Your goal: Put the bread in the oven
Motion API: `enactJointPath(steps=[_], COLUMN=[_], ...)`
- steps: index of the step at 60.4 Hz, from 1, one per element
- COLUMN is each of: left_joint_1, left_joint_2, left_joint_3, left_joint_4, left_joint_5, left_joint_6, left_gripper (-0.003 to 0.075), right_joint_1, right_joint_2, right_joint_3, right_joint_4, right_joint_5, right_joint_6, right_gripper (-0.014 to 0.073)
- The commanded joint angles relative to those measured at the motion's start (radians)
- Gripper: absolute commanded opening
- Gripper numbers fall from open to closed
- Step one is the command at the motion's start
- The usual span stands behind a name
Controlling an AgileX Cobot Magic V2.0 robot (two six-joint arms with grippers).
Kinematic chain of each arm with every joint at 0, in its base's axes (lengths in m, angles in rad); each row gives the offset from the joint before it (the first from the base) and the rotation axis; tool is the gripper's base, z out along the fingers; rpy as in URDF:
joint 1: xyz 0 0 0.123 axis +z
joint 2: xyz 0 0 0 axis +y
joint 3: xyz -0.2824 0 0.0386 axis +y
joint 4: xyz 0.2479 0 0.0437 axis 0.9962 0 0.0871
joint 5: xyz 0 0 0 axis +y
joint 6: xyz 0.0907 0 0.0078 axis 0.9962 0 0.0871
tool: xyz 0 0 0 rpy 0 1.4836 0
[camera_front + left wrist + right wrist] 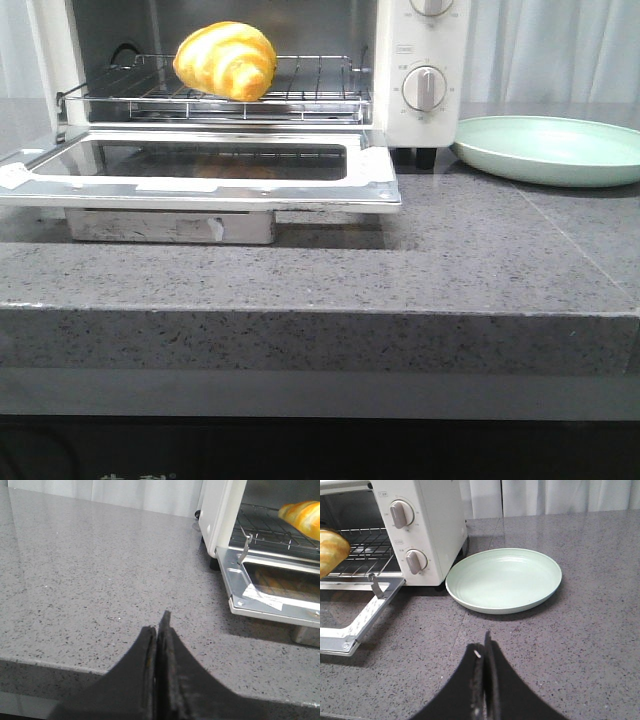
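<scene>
The left gripper (159,645) hung low over the near edge of the grey stone counter (100,580), its two dark fingers pressed together with nothing between them, aimed across the bare surface to the left of the oven (220,525). The right gripper (484,660) sat in a matching pose at the counter's near edge on the other side, fingers likewise pressed flat against each other and holding nothing, pointed toward the pale green plate (540,587). Neither arm appeared in the front view.

The plate (600,165) lay just to the right of the oven (440,50), near its black foot, and carried nothing. The oven's glass door (200,165) was dropped fully open, lying flat out toward the front. Inside, the bread (225,60) rested on the wire rack (310,90), toward the left half of the cavity and near the rack's front edge. Two round dials (424,88) showed on the oven's right panel.
</scene>
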Motion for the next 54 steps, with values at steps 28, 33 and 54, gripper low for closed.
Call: enactJointPath(steps=[28,33,54], left_joint_1=[0.0,0.0,0.0], left_joint_2=[-0.01,-0.01,-0.01], left_joint_3=[0.007,0.007,0.007], left_joint_4=[-0.01,-0.01,-0.01], left_joint_5=[-0.087,-0.087,-0.087], left_joint_6=[-0.006,-0.006,-0.006], left_gripper=[-0.002,-0.002,-0.002], right_joint_1=[-0.004,-0.004,-0.004], right_joint_2=[0.009,0.009,-0.024], right_joint_3=[-0.024,-0.024,0.068], right_joint_4=[-0.006,-0.006,-0.036], right_joint_5=[-0.087,-0.087,-0.196], right_joint_6=[-0.008,-0.008,-0.088], right_gripper=[-0.0068,-0.0068,-0.0068])
